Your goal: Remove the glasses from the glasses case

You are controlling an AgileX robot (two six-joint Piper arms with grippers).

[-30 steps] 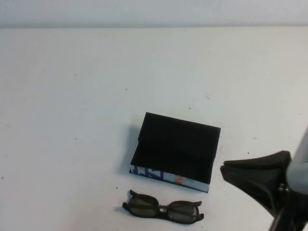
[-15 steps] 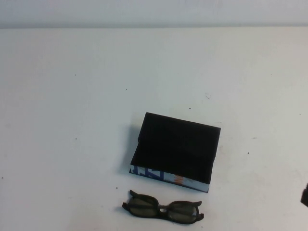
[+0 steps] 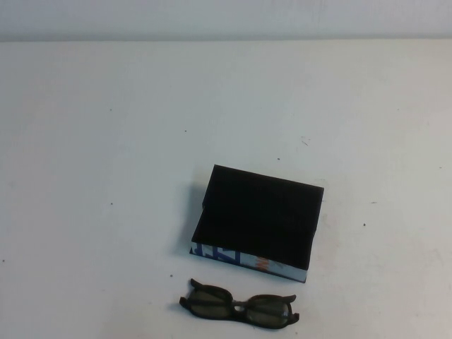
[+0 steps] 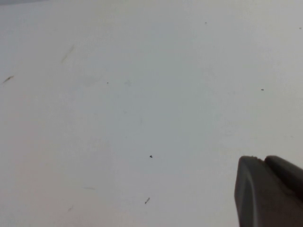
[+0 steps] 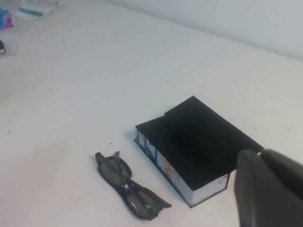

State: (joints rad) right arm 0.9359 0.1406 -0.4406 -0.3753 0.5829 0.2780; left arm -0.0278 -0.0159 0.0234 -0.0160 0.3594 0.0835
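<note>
High view: the white surface (image 3: 106, 141) carries only two things. The glasses case (image 3: 258, 220) sits just right of centre in the lower half of the frame, its printed blue and white edge facing the bottom. The glasses (image 3: 239, 307) lie out of the case at the bottom of the frame, just below that printed edge and apart from it, their long axis running left to right, slightly tilted, lenses up. Nothing blocks either. A second ago the right hand filled the lower right corner; now neither hand shows here.

Left wrist view: the left hand (image 4: 270, 191) shows as a dark tip in the lower right corner over bare, speckled surface; whether it is spread or pressed together cannot be told.

Right wrist view: the right hand (image 5: 267, 187) occupies the lower right corner, overlapping the case's right corner; its state cannot be told. The glasses sit lower centre, running diagonally beside the case's printed edge. Small coloured items (image 5: 28, 9) lie at the upper left.
</note>
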